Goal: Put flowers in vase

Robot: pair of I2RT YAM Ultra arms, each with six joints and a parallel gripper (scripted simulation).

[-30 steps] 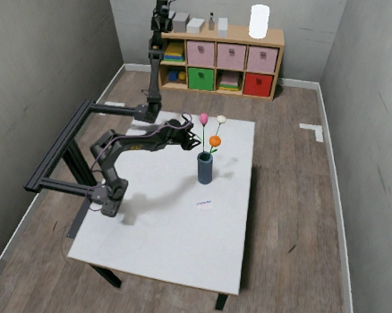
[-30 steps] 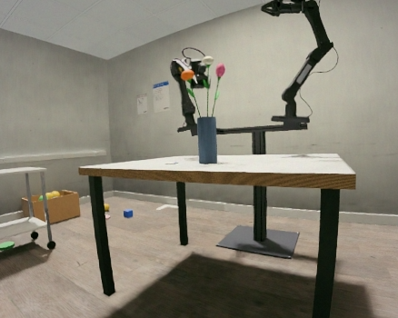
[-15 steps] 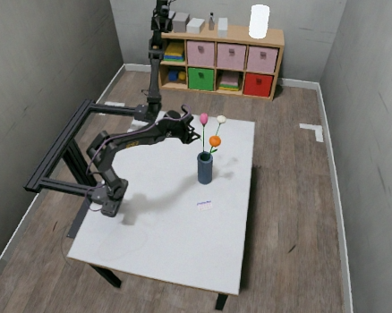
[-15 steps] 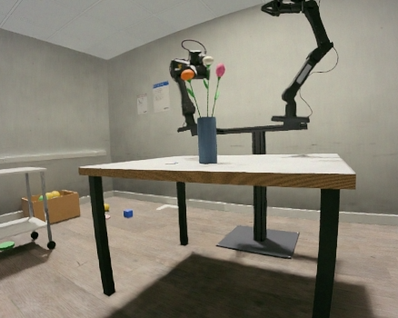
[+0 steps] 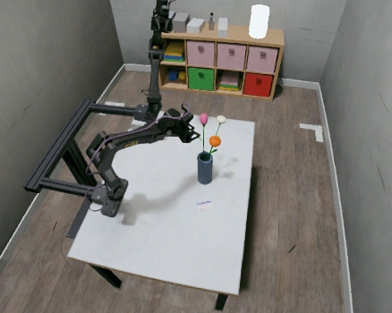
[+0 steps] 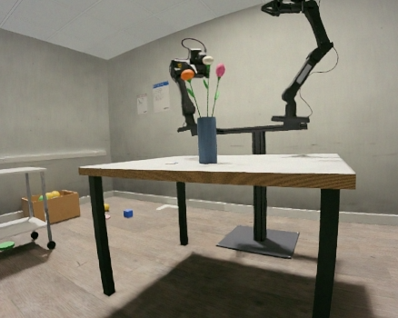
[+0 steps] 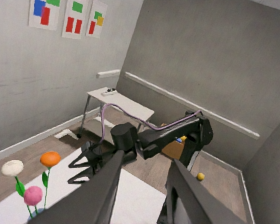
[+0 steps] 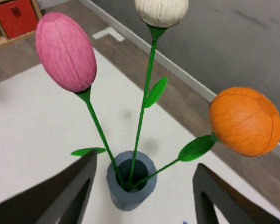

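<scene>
The blue vase stands upright on the table. A pink flower, a white flower and an orange flower stand in it, stems down, heads fanned apart. Their stems look nearly straight. My right gripper is open and empty, above and beside the vase, clear of the flowers. My left gripper is open and empty, raised high away from the vase.
The white table carries a small printed label near the vase. A cube shelf stands against the wall. A white cart and a cardboard box are off to the side.
</scene>
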